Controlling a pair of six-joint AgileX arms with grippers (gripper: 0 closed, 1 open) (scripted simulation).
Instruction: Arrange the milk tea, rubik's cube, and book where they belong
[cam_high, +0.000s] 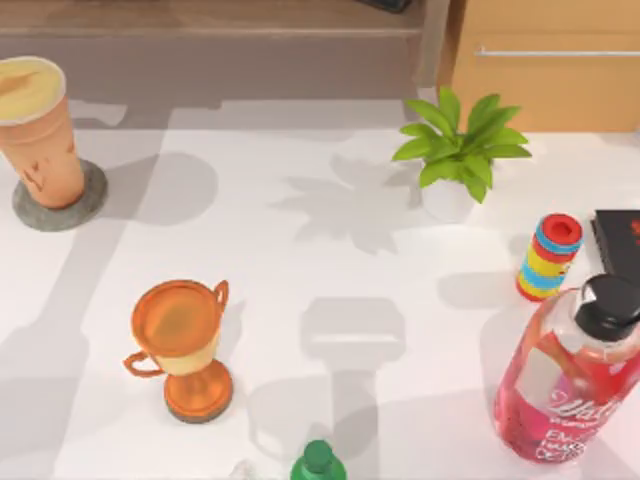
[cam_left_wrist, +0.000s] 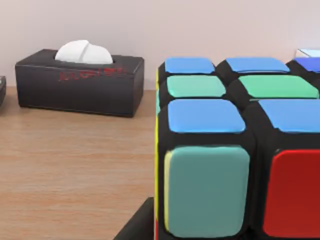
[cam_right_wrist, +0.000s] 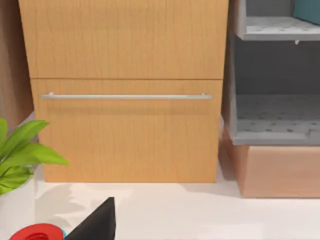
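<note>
The rubik's cube (cam_left_wrist: 240, 150), black-framed with blue, green, teal and red stickers, is held by my left gripper above a wooden surface very close in the left wrist view. A black part of my left gripper (cam_left_wrist: 136, 226) shows right beside its lower edge. The milk tea (cam_high: 38, 130), a tall orange-tan cup with a creamy top, stands upright on a grey coaster (cam_high: 88, 205) at the table's far left. A teal-blue corner of the book (cam_right_wrist: 307, 10) rests on the upper grey shelf in the right wrist view. A black part of my right gripper (cam_right_wrist: 95, 222) hangs low over the white table before the wooden drawers.
A black tissue box (cam_left_wrist: 80, 82) sits behind the cube. On the table stand an orange trophy (cam_high: 185, 345), a potted plant (cam_high: 455, 150), a stack of coloured rings (cam_high: 548, 255), a pink bottle (cam_high: 575, 375), a green bottle cap (cam_high: 318, 462) and a black flat object (cam_high: 618, 235).
</note>
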